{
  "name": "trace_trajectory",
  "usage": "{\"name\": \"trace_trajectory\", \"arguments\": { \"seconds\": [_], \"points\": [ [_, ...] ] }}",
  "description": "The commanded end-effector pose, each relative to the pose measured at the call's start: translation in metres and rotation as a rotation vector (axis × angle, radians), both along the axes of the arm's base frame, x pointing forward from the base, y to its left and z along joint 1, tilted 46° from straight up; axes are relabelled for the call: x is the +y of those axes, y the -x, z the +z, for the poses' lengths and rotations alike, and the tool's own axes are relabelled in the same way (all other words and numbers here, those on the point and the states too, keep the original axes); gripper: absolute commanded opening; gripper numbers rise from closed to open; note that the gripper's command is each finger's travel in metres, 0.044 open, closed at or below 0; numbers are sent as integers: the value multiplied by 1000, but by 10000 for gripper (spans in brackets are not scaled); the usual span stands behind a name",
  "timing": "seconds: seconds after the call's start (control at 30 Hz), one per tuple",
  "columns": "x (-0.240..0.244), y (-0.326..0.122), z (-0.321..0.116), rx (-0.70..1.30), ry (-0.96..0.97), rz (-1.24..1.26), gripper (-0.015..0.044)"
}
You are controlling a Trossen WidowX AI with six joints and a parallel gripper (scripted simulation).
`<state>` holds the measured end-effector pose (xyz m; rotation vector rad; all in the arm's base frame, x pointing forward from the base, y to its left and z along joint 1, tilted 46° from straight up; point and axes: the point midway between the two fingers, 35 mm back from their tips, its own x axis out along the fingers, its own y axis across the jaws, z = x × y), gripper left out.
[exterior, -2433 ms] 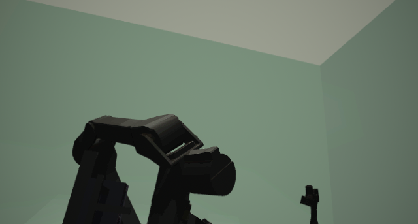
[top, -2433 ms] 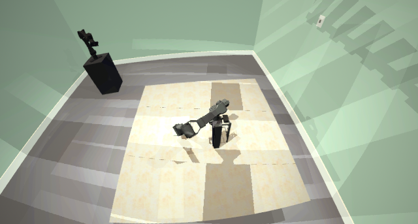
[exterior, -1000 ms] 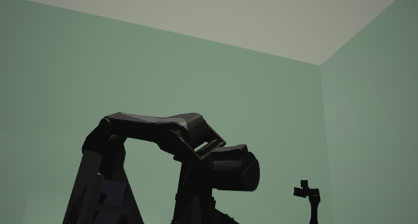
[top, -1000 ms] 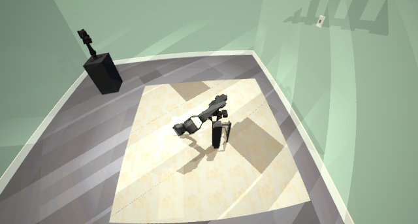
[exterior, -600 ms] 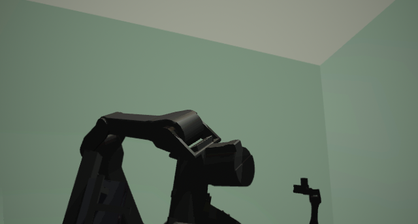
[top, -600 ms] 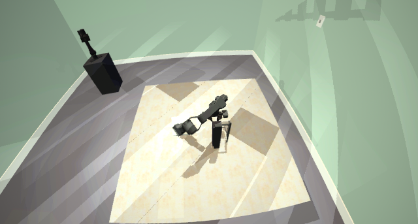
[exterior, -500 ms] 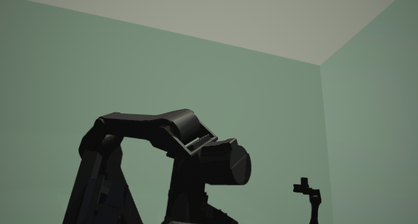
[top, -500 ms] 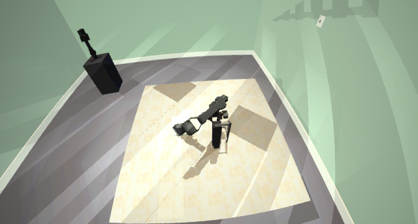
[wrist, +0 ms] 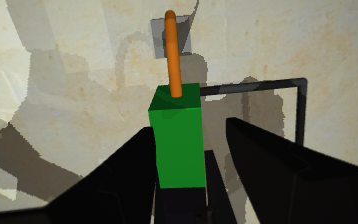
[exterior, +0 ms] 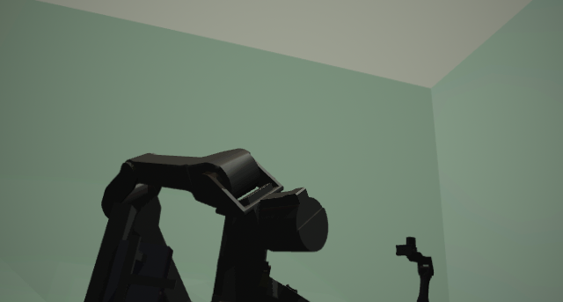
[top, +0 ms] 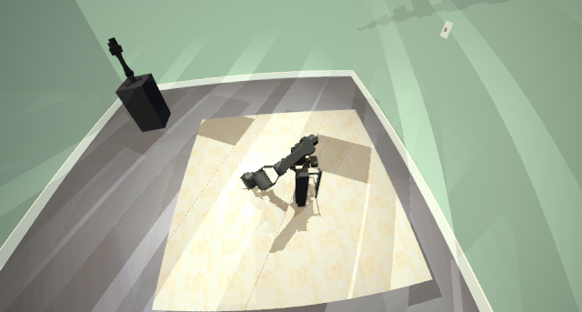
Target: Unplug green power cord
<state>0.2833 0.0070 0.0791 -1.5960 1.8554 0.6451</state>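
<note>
green plug [wrist: 179, 147] can be seen between the part-open jaws, right by one finger [wrist: 125, 175], nothing gripped; whether it's been unplugged can't be told; backing off is left to be done, imo

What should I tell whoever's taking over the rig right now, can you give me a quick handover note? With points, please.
Gripper: partly open, its fingertips on either side of the green block [wrist: 180, 147], with a gap on the picture's right; contact on the left can't be told.
Things: the green block, apparently the plug, has an orange cord [wrist: 174, 60] rising from its far end. A dark part [wrist: 182, 202] adjoins its near end, possibly the strip.
Done: grip open. Unplugging can't be confirmed.
Left: check the plug is out, then take the gripper clear.
</note>
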Motion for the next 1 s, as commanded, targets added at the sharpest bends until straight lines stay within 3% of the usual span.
{"name": "trace_trajectory", "arguments": {
  "seconds": [0.0,0.17,0.33,0.97],
  "points": [
    [-6,2,-5,10,6,4,160],
    [-7,3,-6,10,6,4,160],
    [-5,1,-4,2,1,-2,107],
    [-5,1,-4,2,1,-2,0]
  ]
}}
